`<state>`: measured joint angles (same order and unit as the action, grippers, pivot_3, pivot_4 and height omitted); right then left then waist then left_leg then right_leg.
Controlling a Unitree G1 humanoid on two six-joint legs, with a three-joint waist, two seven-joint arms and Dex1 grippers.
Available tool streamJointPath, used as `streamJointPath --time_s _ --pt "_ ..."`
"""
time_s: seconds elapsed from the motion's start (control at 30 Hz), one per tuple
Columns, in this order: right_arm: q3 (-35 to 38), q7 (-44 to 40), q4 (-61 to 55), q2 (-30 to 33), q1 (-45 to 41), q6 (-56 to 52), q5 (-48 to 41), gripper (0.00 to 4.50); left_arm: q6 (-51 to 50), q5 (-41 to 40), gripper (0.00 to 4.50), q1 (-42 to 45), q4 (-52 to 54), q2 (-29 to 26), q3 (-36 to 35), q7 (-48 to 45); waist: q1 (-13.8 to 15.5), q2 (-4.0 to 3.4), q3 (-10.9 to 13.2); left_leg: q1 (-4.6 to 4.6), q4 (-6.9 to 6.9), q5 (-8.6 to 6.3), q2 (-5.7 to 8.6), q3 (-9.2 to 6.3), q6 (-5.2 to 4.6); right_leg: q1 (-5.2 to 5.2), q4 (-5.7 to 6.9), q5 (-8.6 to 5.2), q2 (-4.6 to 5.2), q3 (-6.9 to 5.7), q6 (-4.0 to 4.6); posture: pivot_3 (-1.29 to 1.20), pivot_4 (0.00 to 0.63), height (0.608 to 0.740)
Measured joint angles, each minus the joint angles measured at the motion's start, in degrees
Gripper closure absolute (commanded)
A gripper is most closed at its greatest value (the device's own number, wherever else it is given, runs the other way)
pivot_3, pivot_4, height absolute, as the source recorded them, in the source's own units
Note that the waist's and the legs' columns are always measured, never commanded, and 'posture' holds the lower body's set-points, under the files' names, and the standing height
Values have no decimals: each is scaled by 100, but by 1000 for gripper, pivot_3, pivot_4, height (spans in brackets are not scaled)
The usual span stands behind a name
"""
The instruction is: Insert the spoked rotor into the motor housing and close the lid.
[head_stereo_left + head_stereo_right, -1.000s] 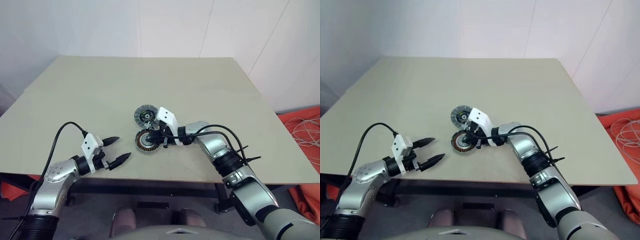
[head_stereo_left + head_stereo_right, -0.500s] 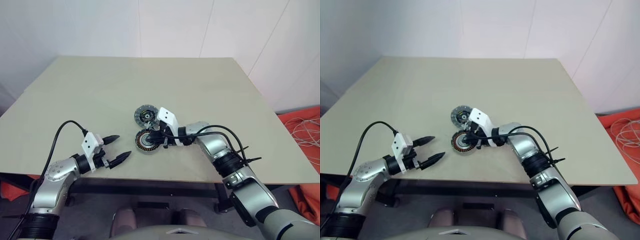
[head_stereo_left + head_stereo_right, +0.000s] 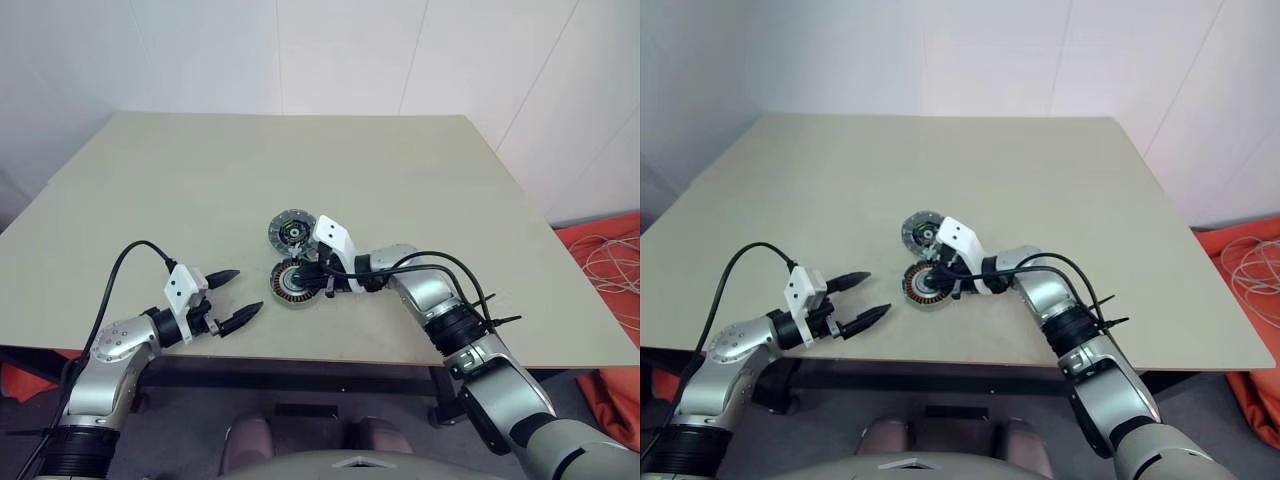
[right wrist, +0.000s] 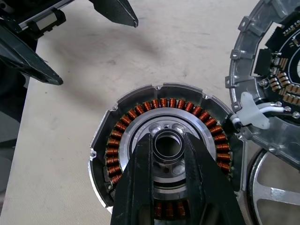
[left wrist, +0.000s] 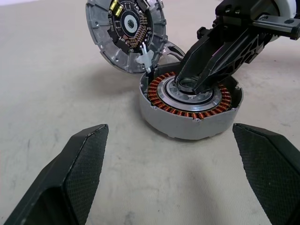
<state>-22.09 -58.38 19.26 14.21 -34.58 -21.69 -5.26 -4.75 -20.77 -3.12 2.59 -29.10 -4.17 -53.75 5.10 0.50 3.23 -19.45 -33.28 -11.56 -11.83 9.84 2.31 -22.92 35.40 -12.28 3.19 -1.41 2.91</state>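
- Gripping the centre hub of the motor housing (image 4: 164, 154), the right gripper (image 4: 168, 140) has its two black fingers nearly closed around the small raised collar there; the housing sits on the table (image 3: 200, 180) near its front edge.
- By my judgement the step in hand is steadying or shifting the housing before the rotor goes in; the housing's well is not yet filled.
- Just beside the housing, on its far side, the lid (image 5: 125, 29) leans tilted with its dark face up, joined to the housing by a short white lead.
- Part of the spoked rotor (image 4: 274, 187) peeks out beside the housing, under the lid's edge: a dark rim and broad silver spokes.
- The next move likely calls for letting go of the hub, fetching the rotor and lowering it level onto the hub.
- The left gripper (image 3: 232, 298) hovers apart near the table's front edge, fingers spread wide and empty.
- The housing is a shallow cast-metal cup, matt grey outside, ringed with tight copper windings around a smooth machined centre.
- The lid has a notched grey rim and a circuit face with yellow and white parts.
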Motion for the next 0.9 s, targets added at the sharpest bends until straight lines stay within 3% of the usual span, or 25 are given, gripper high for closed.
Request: streamJointPath --time_s 0.1,0.47,0.73,0.83,0.9 --pt "0 -3 -1 -1 1 -4 0 3906 4 30 0 12 -13 1 2 4 -1 0 0 0 0 0 0 0 0 0 0 0 0 0 0 0 0 740" --pt "-5 -41 -71 3 25 -21 -23 61 77 78 0 63 -118 31 17 5 4 0 0 1 -1 0 0 0 1 2 2 0 0 0 0 0 0 740" --pt "188 -56 -600 45 21 -304 -220 23 120 94 0 77 -139 33 43 9 11 -1 0 -2 -1 0 0 0 0 -2 2 0 0 0 0 0 0 740" --pt "262 -64 -748 45 12 -441 -368 599 124 99 0 82 -144 33 56 12 13 0 0 -2 -1 0 0 0 0 -2 2 0 0 0 0 0 0 740" --pt "264 -74 -777 60 18 -465 -387 1244 126 103 0 95 -165 33 76 12 13 -1 0 -2 -1 0 0 0 1 -2 2 0 0 0 0 0 0 740"
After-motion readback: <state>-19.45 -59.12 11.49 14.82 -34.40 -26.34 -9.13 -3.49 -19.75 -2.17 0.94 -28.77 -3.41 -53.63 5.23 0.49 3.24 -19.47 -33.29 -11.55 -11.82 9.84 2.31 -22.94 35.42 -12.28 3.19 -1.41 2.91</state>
